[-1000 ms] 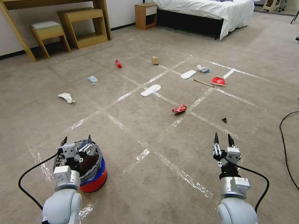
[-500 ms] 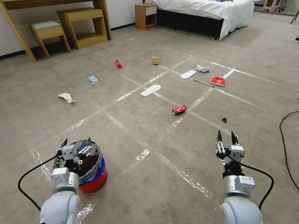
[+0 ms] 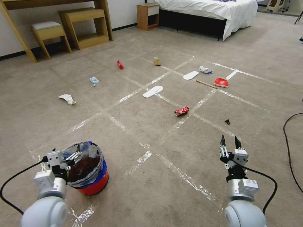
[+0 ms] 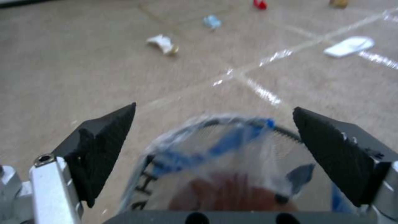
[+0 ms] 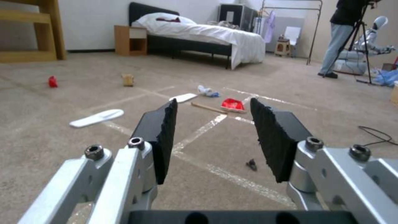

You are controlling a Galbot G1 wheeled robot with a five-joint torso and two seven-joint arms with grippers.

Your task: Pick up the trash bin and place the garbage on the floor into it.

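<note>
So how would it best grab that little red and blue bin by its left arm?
Probably by the rim, from above. The trash bin stands upright with its bag-lined rim open and the round body looks wide for the fingers. The left gripper, open, sits at the rim's near-left side, so pinching the wall there, one finger inside, looks the easiest hold.

Left pincer (image 3: pixel 64 156) at trash bin (image 3: pixel 94 183) rim, right pincer (image 3: pixel 229 142) hovering spread

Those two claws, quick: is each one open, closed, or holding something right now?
Left gripper: open, holding nothing, poised at the trash bin.
Right gripper: open, empty, hanging above the floor.
</note>
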